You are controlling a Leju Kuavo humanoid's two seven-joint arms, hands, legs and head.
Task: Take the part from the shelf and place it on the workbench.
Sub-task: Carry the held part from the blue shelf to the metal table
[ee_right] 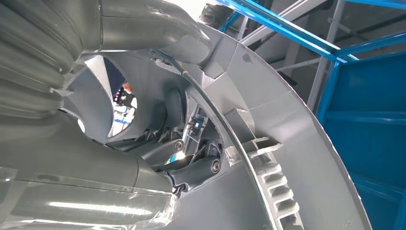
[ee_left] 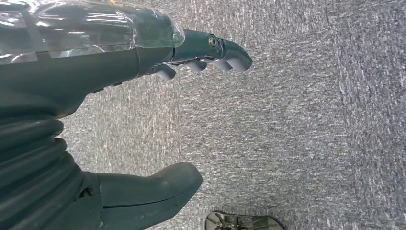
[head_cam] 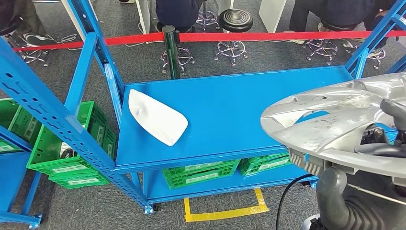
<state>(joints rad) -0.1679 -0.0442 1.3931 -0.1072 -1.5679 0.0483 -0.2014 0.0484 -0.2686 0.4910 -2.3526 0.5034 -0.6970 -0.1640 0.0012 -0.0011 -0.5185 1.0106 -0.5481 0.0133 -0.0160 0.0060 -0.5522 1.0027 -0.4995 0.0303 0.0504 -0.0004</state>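
A large silver wheel-cover part (head_cam: 335, 124) hangs over the right end of the blue shelf top (head_cam: 230, 110), and my right hand (head_cam: 383, 139) grips it by its rim. In the right wrist view the part's grey underside (ee_right: 287, 143) is seen close up, with my thumb (ee_right: 158, 28) on one face and my dark fingers (ee_right: 196, 170) hooked through an opening. A white curved part (head_cam: 155, 116) lies on the left of the shelf top. My left hand (ee_left: 191, 110) hangs over grey carpet, fingers apart, holding nothing.
Green crates (head_cam: 72, 158) sit on the rack at left, and more green crates (head_cam: 201, 173) stand under the shelf top. Blue uprights (head_cam: 95, 43) frame the shelf. A red barrier tape (head_cam: 268, 36) on a black post (head_cam: 171, 50) runs behind, with stools and seated people beyond. Yellow floor tape (head_cam: 225, 211) lies below.
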